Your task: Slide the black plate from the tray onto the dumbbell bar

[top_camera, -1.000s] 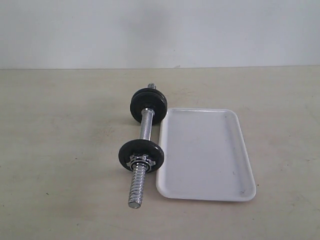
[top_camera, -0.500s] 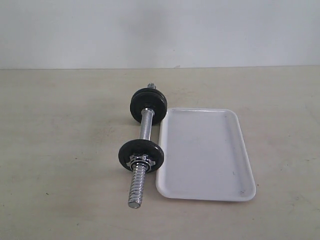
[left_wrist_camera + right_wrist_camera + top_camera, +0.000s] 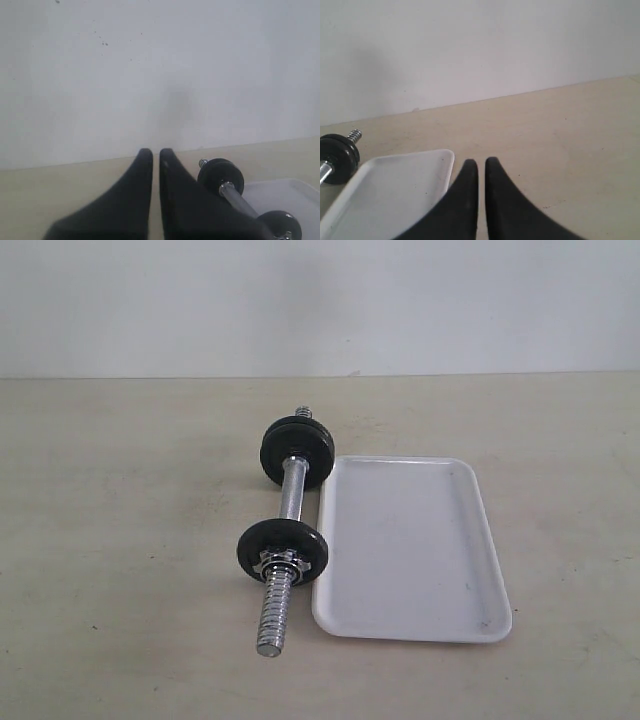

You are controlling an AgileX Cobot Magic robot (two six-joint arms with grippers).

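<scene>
Near end first. The bar (image 3: pixel 290 490) lies on the table (image 3: pixel 120 540), its coarse threaded tip pointing toward the camera. Behind the thread sits a star nut (image 3: pixel 277 562), tight against the near plate (image 3: pixel 284 540). Up the smooth shaft are the two far plates (image 3: pixel 297 452), with a short stub of thread beyond them.

The tray (image 3: pixel 410 550) sits just right of the bar, its long edge close alongside, and nothing is in it. I read the job as done: all three black plates are on the bar. Which of them came off the tray, I cannot tell.

Handling, my estimate: iron disc, heavy for its size, rigid, with a smooth painted rim that could slip. I would pinch it across the rim, or put one finger through the hub hole, and keep it square to the thread so it does not bind.

The pincers are out of the wide shot. The left pincer (image 3: pixel 155 156) has its fingers together with only a sliver between them, holding nothing, well back from the bar. The right pincer (image 3: pixel 481 165) is likewise closed and empty, hanging over bare table beside the tray corner.
</scene>
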